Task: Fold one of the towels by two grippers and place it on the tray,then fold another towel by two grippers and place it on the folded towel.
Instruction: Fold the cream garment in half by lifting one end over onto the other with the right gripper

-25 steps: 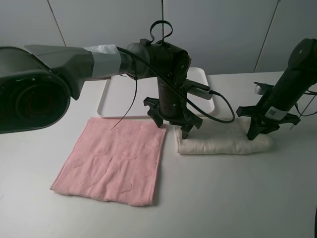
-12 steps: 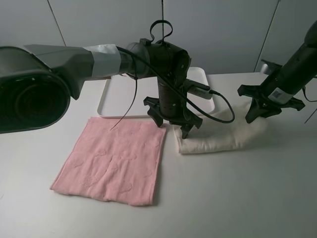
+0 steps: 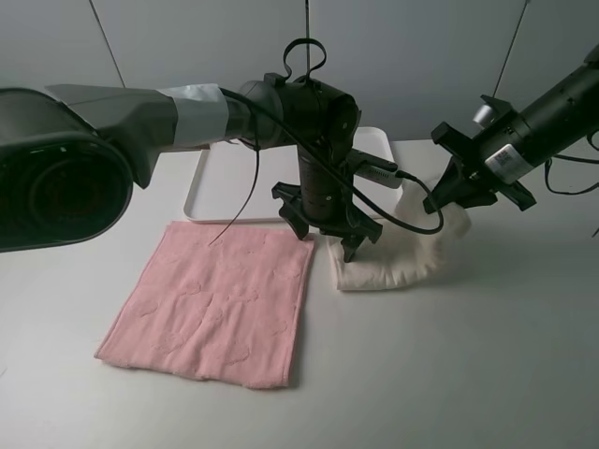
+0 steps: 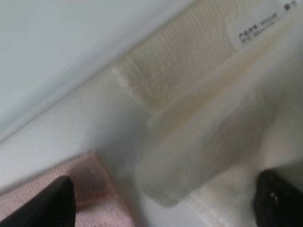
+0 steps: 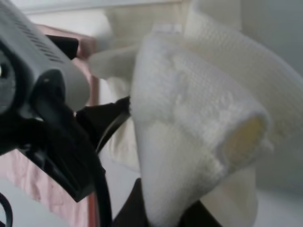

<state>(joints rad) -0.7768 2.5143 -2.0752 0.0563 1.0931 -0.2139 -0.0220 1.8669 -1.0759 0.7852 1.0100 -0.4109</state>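
A cream white towel (image 3: 384, 267), folded into a long strip, lies on the table right of a flat pink towel (image 3: 215, 299). My left gripper (image 3: 326, 238) is open and stands low over the strip's left end; in the left wrist view (image 4: 161, 203) its dark fingertips (image 4: 47, 203) are wide apart over the white towel (image 4: 189, 94) and the pink towel's corner (image 4: 90, 189). My right gripper (image 3: 468, 198) is shut on the strip's right end and holds it lifted and curled leftward. The right wrist view shows the bunched white towel (image 5: 189, 109) in its grasp. The white tray (image 3: 225, 178) is behind.
The left arm's body and black cable (image 3: 412, 220) stand between the tray and the white towel; the arm also shows in the right wrist view (image 5: 42, 94). A large dark joint of the left arm fills the left side of the high view.
My right gripper has lifted the right end of the white towel off the table and carried it up and left, toward the left gripper. The left gripper and the pink towel have not moved.
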